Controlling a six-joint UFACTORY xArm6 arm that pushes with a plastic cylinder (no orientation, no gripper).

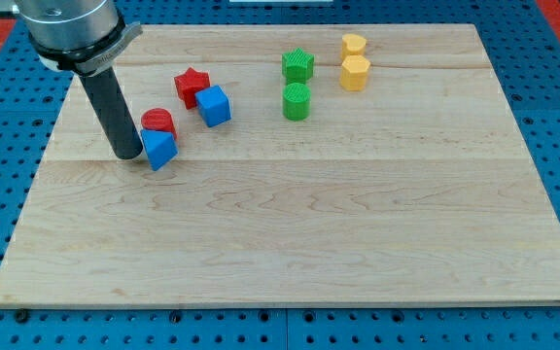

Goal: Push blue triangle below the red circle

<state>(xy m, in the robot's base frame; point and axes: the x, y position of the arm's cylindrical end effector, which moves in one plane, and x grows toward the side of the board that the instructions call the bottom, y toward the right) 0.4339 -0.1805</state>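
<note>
The blue triangle (159, 149) lies on the wooden board at the view's left, touching the lower edge of the red circle (158, 122), just below it. My tip (127, 155) rests right against the blue triangle's left side. The dark rod rises from there to the view's top left.
A red star (192, 85) and a blue cube (214, 105) sit up and right of the red circle. A green star (298, 65), a green cylinder (297, 100) and two yellow blocks (355, 73) lie near the view's top centre. The board's left edge (54, 146) is close by.
</note>
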